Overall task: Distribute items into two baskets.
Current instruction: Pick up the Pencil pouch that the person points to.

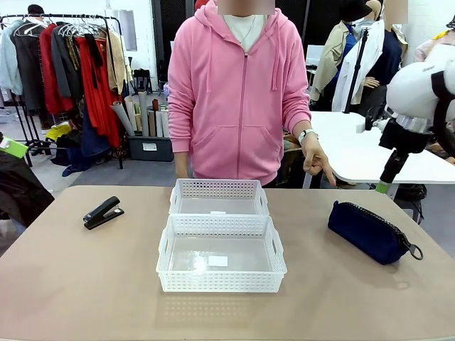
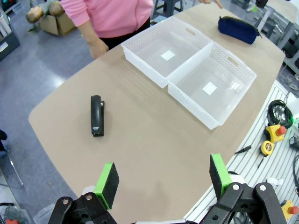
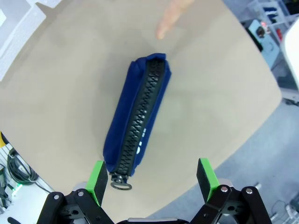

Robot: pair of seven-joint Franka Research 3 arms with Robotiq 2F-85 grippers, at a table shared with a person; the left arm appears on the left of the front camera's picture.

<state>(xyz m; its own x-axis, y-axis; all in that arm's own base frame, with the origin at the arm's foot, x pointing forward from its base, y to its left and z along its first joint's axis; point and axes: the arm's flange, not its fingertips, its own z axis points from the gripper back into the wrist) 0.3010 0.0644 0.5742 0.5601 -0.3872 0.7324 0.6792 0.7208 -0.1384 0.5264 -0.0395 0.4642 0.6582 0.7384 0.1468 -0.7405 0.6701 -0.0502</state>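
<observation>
Hovering above the tabletop (image 1: 85,284), both of my tools are spread wide and hold nothing. My right tool (image 3: 152,181) hangs over the navy zippered pouch (image 3: 138,116), which lies on the tabletop's right side, well apart from the baskets. My left tool (image 2: 163,179) is high over the left side, with the black stapler (image 2: 96,115) lying flat ahead of it.

Two white lattice baskets sit touching in the middle, the near basket (image 1: 220,280) in front of the far basket (image 1: 217,188). Each holds only a small white label.

I judge the task is at its start, with the first pick not yet made. The next move calls for lowering my right tool so it straddles the pouch's narrow width, then closing.

A person in a pink hoodie stands at the far edge. The person's hand (image 1: 316,160) points down near the pouch's far end, so I should watch it.
</observation>
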